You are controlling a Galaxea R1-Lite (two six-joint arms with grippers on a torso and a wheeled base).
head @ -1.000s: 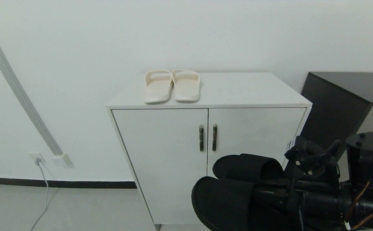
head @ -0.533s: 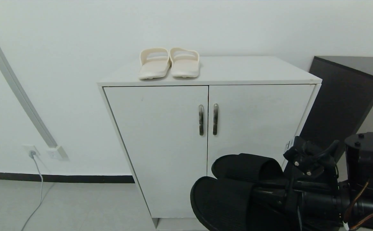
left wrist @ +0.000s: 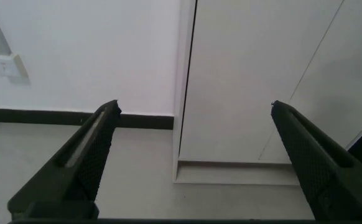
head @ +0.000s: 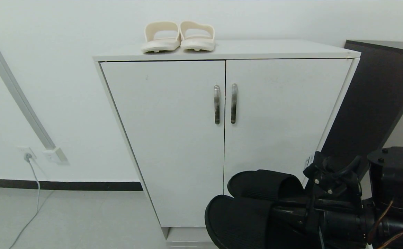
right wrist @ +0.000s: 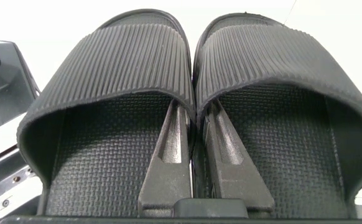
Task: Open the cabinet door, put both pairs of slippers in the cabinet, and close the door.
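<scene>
Two black slippers (head: 243, 218) clamped in right end effector (right wrist: 194, 140), level before cabinet (head: 173, 138), left end effector (left wrist: 194, 107) wide open.

Cabinet with one pair on top, one pair low in front

The cabinet (head: 173, 145) stands on the floor (head: 83, 221), its two handles (head: 216, 104) side by side at the middle seam. One pair of slippers (head: 179, 36) sits on its top, left of centre. The other pair (head: 253, 204) sits in the right pincer (right wrist: 196, 158), low before the right door (head: 281, 117). A wall socket (head: 26, 154) lies left of the cabinet.
</scene>
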